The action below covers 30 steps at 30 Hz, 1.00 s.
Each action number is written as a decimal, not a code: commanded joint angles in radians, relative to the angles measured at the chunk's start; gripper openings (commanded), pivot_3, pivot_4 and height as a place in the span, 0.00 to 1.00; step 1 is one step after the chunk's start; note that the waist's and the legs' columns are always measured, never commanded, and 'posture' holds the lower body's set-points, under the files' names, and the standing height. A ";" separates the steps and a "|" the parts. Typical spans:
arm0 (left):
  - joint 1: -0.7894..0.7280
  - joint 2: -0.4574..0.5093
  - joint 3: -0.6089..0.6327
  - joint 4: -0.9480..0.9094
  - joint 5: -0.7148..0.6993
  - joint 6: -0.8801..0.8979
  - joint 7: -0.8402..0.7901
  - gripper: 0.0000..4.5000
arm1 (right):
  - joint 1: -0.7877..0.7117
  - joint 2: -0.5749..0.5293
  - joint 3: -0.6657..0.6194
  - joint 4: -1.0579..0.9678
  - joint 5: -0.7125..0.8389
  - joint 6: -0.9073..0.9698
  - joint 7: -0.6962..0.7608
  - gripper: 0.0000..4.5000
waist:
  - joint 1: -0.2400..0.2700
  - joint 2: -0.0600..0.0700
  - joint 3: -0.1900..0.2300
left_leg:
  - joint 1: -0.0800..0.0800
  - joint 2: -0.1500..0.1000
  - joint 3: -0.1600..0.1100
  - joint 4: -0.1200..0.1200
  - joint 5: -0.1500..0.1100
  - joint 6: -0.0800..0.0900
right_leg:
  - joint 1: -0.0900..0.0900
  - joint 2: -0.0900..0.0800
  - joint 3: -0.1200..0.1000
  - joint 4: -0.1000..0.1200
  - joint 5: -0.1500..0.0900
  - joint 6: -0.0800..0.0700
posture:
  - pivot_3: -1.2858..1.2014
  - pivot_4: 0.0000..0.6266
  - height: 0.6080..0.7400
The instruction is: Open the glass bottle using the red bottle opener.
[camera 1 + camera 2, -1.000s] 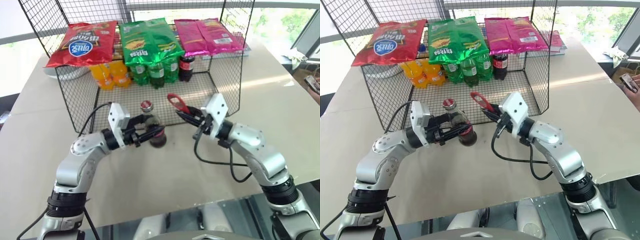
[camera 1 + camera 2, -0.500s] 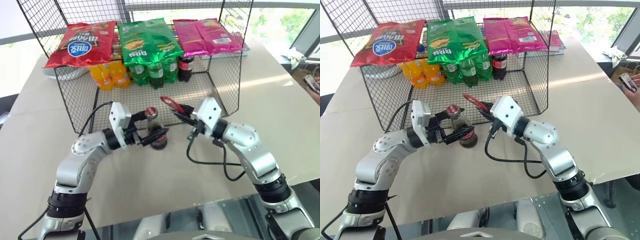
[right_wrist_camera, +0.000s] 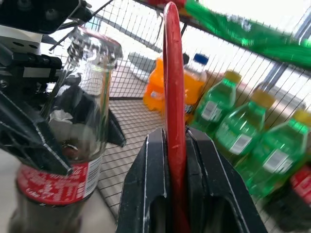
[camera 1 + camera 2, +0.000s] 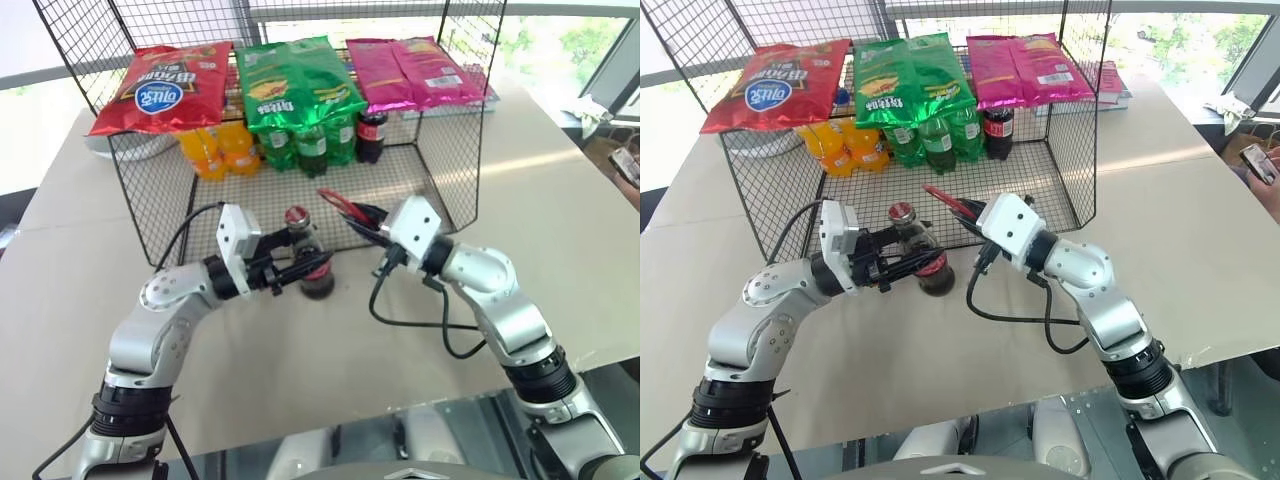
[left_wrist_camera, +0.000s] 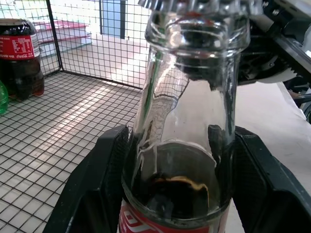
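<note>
At the centre of the head camera's frame, the left gripper [image 4: 297, 270] clamps its 2 black fingers [image 5: 99, 179] around the shoulder of the glass bottle [image 4: 306, 256], which stands upright on the pale tabletop [image 4: 330, 340] just in front of the black wire basket [image 4: 150, 200]. The bottle's cap [image 4: 296, 213] is still in place. Just right of it, the right gripper [image 4: 365, 222] pinches the red bottle opener [image 4: 337, 202] by its handle, jaws shut tight on it, the ring head reaching toward the upper left, near the cap; whether the 2 touch is hard to judge from this angle. In the upper third of the frame, 3 snack bags [image 4: 290, 80] lie across the top of the basket, with orange soda bottles [image 4: 220, 148], green soda bottles [image 4: 310, 145] and a dark cola bottle [image 4: 373, 135] standing beneath them.
</note>
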 commanded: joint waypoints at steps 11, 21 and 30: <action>0.008 0.013 -0.009 -0.038 -0.007 -0.018 -0.033 0.51 | -0.007 0.046 0.088 0.202 -0.340 -0.389 -0.185 0.00 | 0.000 0.000 0.000 | 0.001 0.000 0.001 0.000 0.000 0.000 | 0.000 0.001 0.000 0.000 0.000 0.000 | 0.52 0.24 1.00; 0.009 0.011 -0.010 -0.027 -0.006 -0.022 -0.033 0.51 | 0.040 0.136 0.068 0.215 -0.442 -0.388 -0.335 0.00 | -0.001 0.000 -0.001 | 0.002 0.000 0.001 0.000 0.000 0.000 | 0.001 0.001 0.001 0.000 0.000 0.000 | 0.52 0.24 1.00; 0.007 0.014 -0.009 -0.011 -0.005 -0.032 -0.049 0.51 | 0.104 0.174 -0.005 0.187 -0.364 -0.244 -0.320 0.00 | -0.002 0.000 -0.001 | 0.002 0.000 0.001 0.000 0.000 0.000 | 0.001 0.001 0.002 0.001 0.000 0.000 | 0.52 0.24 1.00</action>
